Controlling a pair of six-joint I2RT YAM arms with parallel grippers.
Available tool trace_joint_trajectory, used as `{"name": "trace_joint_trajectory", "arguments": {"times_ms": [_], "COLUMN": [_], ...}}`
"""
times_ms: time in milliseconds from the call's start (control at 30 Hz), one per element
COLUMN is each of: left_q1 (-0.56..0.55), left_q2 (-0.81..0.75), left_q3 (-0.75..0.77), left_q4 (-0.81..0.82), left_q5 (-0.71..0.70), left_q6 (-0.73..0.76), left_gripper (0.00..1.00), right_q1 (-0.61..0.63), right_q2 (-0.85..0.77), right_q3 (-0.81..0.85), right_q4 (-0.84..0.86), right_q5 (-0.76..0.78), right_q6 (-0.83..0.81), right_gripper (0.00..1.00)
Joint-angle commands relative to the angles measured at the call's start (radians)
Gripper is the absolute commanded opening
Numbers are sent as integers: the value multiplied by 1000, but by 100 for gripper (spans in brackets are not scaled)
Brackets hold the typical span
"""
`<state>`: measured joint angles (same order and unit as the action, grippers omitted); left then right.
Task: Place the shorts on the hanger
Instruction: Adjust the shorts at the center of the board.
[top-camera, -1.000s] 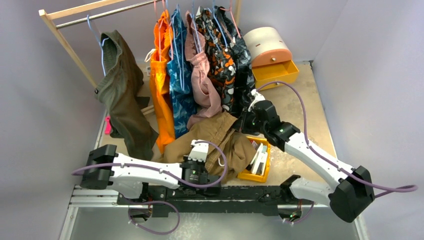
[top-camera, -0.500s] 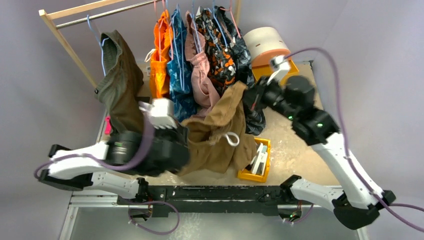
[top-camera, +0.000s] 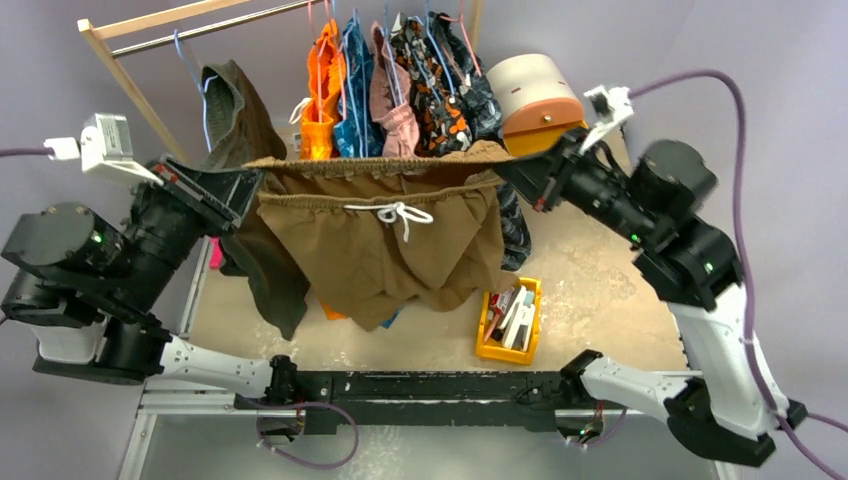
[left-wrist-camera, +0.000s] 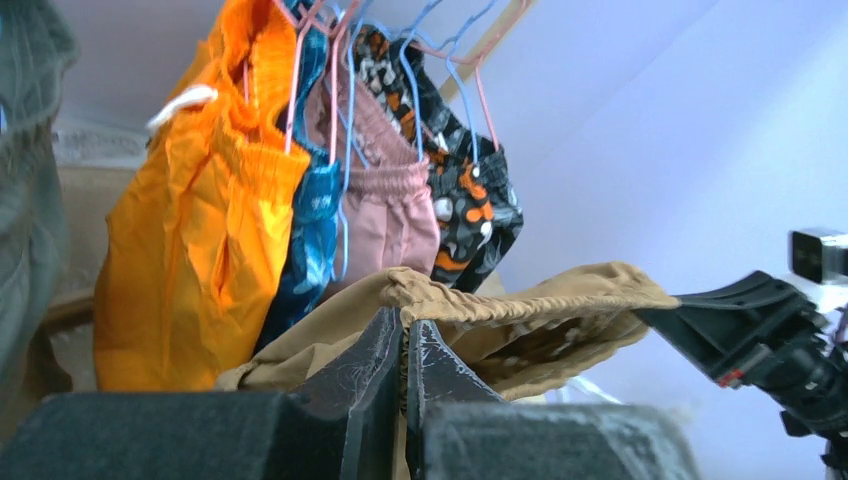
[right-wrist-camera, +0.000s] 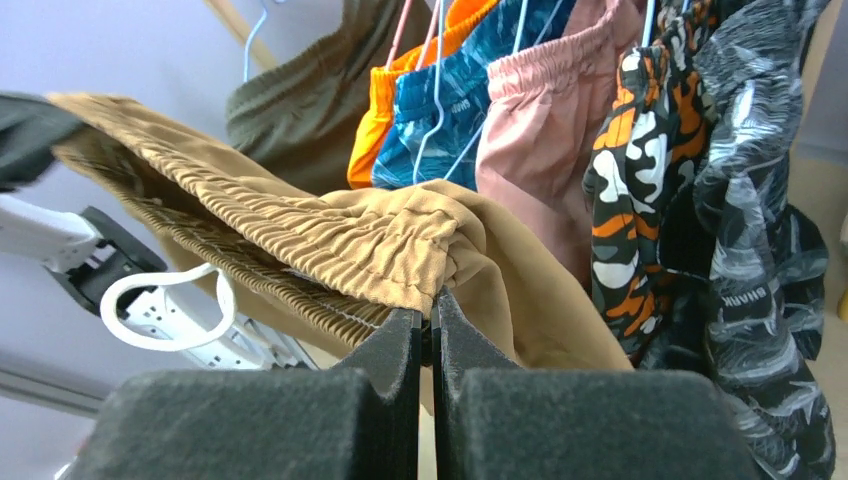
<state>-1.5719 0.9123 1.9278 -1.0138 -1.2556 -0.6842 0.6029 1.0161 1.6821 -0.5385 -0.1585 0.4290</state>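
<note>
The tan-brown shorts (top-camera: 380, 250) hang in the air in front of the clothes rail, waistband stretched wide and level, legs hanging down. Their white drawstring (top-camera: 395, 213) dangles at the middle. My left gripper (top-camera: 255, 180) is shut on the waistband's left end (left-wrist-camera: 520, 300), jaws (left-wrist-camera: 405, 330) pinching the gathered fabric. My right gripper (top-camera: 505, 170) is shut on the right end (right-wrist-camera: 330, 230), its fingers (right-wrist-camera: 432, 305) closed on the cloth. A thin light-blue hanger (top-camera: 192, 70) hangs by its hook at the rail's left end, with the dark olive garment (top-camera: 245, 200) at it.
Behind the shorts, the wooden rack (top-camera: 130, 80) carries orange shorts (top-camera: 320, 110), blue patterned, pink and camouflage garments on pink and blue hangers. A yellow bin (top-camera: 510, 320) with small items sits on the table at the front right. A round white-and-orange drawer box (top-camera: 540, 95) stands at the back right.
Both arms have risen from the table and swung apart. They lifted the shorts from a crumpled heap and pulled the waistband out wide.
</note>
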Motion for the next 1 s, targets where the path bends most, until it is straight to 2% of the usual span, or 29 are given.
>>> {"name": "trace_joint_trajectory", "arguments": {"times_ms": [0,133,167,233,367,567,633,733,833,900,967], "left_q1": [6,6,6,5,6,6,6,6,6,6,6], "left_q2": [130,300,321,310,189,43,13,-11,-30,-51,-68], "left_q3": [231,537,570,540,294,53,21,26,31,5,-41], "left_q4": [83,138,166,248,391,299,255,235,281,321,338], "left_q5": [-71,36,68,136,169,170,197,264,399,467,433], "left_q6": [286,450,474,496,489,352,309,289,314,333,335], "left_gripper": [0,0,0,0,0,0,0,0,0,0,0], "right_q1": [-13,-13,-12,-13,-13,-12,-12,-13,-14,-13,-13], "right_q2": [86,190,208,204,96,-42,-62,-63,-77,-106,-118], "right_q3": [183,521,584,618,421,108,76,124,145,111,49], "right_q4": [0,26,39,99,205,174,150,126,178,231,243], "right_q5": [-45,-160,-186,-228,-244,-209,-213,-292,-435,-467,-433], "right_q6": [-78,-92,-94,-92,-94,-145,-173,-230,-237,-222,-217], "right_gripper": [0,0,0,0,0,0,0,0,0,0,0]}}
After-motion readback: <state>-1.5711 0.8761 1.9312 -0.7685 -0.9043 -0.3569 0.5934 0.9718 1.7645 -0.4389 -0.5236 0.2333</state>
